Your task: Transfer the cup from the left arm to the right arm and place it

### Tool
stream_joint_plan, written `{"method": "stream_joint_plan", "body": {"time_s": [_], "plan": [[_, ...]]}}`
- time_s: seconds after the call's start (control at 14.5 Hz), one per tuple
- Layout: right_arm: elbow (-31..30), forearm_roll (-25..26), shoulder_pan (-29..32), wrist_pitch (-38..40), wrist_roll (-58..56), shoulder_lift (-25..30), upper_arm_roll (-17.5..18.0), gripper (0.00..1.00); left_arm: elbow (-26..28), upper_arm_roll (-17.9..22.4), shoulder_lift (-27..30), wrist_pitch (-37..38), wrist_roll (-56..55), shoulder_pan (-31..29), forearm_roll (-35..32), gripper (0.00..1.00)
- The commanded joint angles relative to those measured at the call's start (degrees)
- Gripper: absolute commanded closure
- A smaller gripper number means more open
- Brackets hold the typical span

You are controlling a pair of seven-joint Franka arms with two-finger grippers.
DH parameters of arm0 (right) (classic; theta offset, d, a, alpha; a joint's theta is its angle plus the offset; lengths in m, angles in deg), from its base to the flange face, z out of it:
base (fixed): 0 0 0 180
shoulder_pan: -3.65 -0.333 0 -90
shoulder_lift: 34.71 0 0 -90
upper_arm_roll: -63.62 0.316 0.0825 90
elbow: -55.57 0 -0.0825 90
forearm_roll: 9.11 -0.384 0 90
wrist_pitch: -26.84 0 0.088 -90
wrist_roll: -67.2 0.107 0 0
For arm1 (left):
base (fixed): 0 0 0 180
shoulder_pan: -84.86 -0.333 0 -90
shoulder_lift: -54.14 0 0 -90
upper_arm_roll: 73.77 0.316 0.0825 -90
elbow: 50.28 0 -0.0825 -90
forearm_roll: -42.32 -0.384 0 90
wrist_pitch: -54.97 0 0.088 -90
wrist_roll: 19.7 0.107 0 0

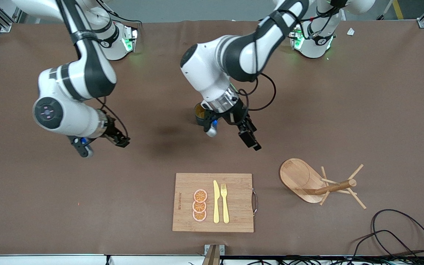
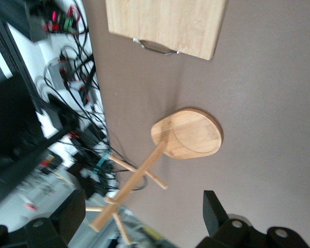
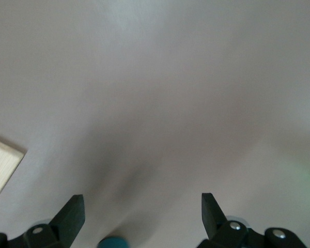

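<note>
While the cup is sitting on the table, the left gripper is moving away from it, fingers apart; the right gripper is moving toward the cup, fingers apart.

Wooden peg rack stands upright on brown table near cutting board
</note>
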State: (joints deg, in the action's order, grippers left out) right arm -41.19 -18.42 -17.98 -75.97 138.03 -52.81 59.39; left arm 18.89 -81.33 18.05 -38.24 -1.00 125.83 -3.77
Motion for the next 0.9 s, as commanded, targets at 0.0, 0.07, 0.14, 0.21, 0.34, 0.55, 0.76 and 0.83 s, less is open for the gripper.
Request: {"method": "stream_joint_plan", "body": {"time_s": [0.0,0.07,0.14,0.21,0.34,0.55,0.76,0.83], "plan": [[-0.9,-1.2,-4.3,-0.7,13.0,1.3,-0.6,0.00,1.2,-0.5,2.9,-2.6,-5.4,-4.1,4.6,0.00],[-0.9,-1.2,-6.1,-1.2,17.5,1.2,-0.6,0.00,1.2,-0.5,3.6,-3.2,-7.3,-6.0,7.1,0.00],[-1.0,-1.2,-7.4,-2.0,22.6,1.1,-0.6,0.00,1.2,-0.4,4.3,-3.2,-9.1,-7.4,9.4,0.00],[-1.0,-1.2,-9.2,-2.3,27.1,1.0,-0.6,0.00,1.2,-0.4,5.1,-3.2,-11.0,-9.0,11.2,0.00],[-1.1,-1.2,-12.5,-3.3,35.3,0.9,-0.6,0.00,1.2,-0.4,7.3,-3.7,-18.1,-13.2,17.7,0.00],[-4.8,-1.3,-18.1,-8.5,48.1,1.2,-0.6,0.00,1.3,-0.3,10.0,-4.5,-23.1,-18.4,22.8,0.00],[-7.8,-1.3,-23.6,-14.3,57.8,1.1,-0.6,0.00,1.4,-0.2,12.8,-4.5,-26.4,-22.8,26.5,0.00],[-9.7,-1.2,-26.2,-17.1,61.2,1.0,-0.7,0.00,1.5,-0.2,13.4,-4.5,-27.0,-24.2,27.8,0.00]]}}
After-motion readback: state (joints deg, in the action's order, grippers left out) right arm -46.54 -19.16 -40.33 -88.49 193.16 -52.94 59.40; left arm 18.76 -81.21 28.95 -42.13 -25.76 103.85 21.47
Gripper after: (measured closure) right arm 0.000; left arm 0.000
